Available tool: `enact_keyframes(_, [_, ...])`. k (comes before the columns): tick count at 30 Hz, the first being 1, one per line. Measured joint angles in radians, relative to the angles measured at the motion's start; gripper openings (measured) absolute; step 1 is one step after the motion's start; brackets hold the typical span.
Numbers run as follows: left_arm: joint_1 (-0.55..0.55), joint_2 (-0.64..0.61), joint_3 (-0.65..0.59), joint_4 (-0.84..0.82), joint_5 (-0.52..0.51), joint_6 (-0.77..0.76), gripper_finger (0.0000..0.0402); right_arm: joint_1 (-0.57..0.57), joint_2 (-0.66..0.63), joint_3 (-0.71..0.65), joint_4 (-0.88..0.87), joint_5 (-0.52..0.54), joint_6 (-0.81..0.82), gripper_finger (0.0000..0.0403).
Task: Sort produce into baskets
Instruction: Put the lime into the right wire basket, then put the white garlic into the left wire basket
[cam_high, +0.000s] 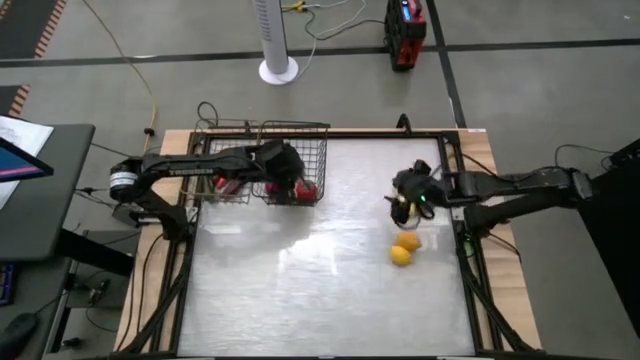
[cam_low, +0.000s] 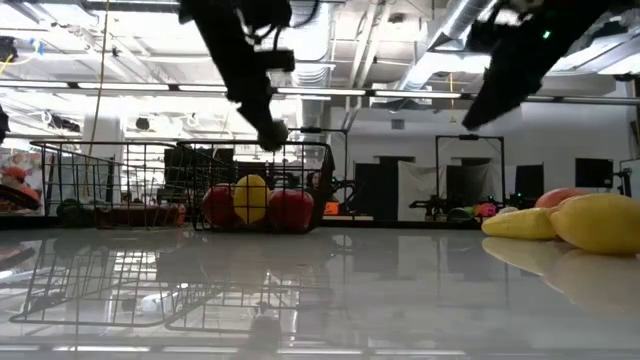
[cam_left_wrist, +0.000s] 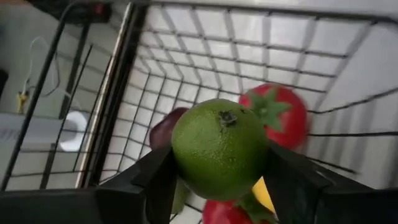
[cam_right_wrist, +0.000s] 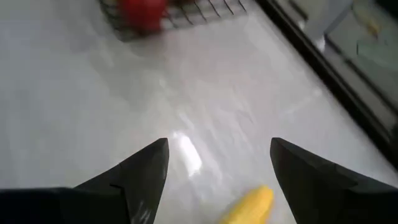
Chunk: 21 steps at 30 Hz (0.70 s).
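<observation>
My left gripper (cam_high: 285, 160) hangs over the deeper wire basket (cam_high: 300, 135) at the table's far left and is shut on a green round fruit (cam_left_wrist: 221, 152). Below it in that basket lie a red tomato (cam_left_wrist: 278, 115), a dark red piece (cam_left_wrist: 166, 127), another red one (cam_left_wrist: 224, 213) and a yellow one (cam_low: 251, 198). The shallower basket (cam_high: 222, 128) adjoins it on the left. My right gripper (cam_high: 403, 205) hovers open at the table's right, just beyond an orange fruit (cam_high: 408, 240) and a yellow one (cam_high: 400, 256) that lie on the table. My left gripper pinches the green fruit between its two fingers, one on each opposite side (cam_left_wrist: 180, 155), with the stem end turned toward the wrist. The fingers slant down from above. The fruit is clear of everything, above the produce in the deeper basket.
A long yellow piece (cam_right_wrist: 249, 205) lies on the table just below my right gripper (cam_right_wrist: 219, 155). The shallower basket holds a few dark and green pieces (cam_low: 70, 211). The glossy tabletop (cam_high: 320, 290) between the baskets and the near edge is bare. Black frame rails (cam_high: 470, 280) run along the sides.
</observation>
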Motion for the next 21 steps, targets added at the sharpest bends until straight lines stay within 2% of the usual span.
enact_keyframes(4, [0.049,0.005,-0.056,0.086,0.005,-0.013,0.0209,-0.147,0.064,0.000,-0.027,-0.108,-0.001,0.0311])
enact_keyframes(8, [0.066,0.005,-0.060,0.104,0.008,-0.026,0.0259,-0.262,0.154,0.000,-0.038,-0.162,-0.027,0.0311])
enact_keyframes(14, [0.058,0.005,-0.039,0.108,-0.041,0.003,0.0329,-0.493,0.257,0.000,-0.031,-0.162,-0.095,0.0311])
enact_keyframes(18, [0.042,0.004,-0.038,0.112,-0.055,0.012,0.0340,-0.627,0.289,0.000,-0.020,-0.139,-0.103,0.0311])
enact_keyframes(21, [0.038,0.003,-0.038,0.112,-0.055,0.018,0.0340,-0.688,0.308,0.000,-0.003,-0.139,-0.113,0.0311])
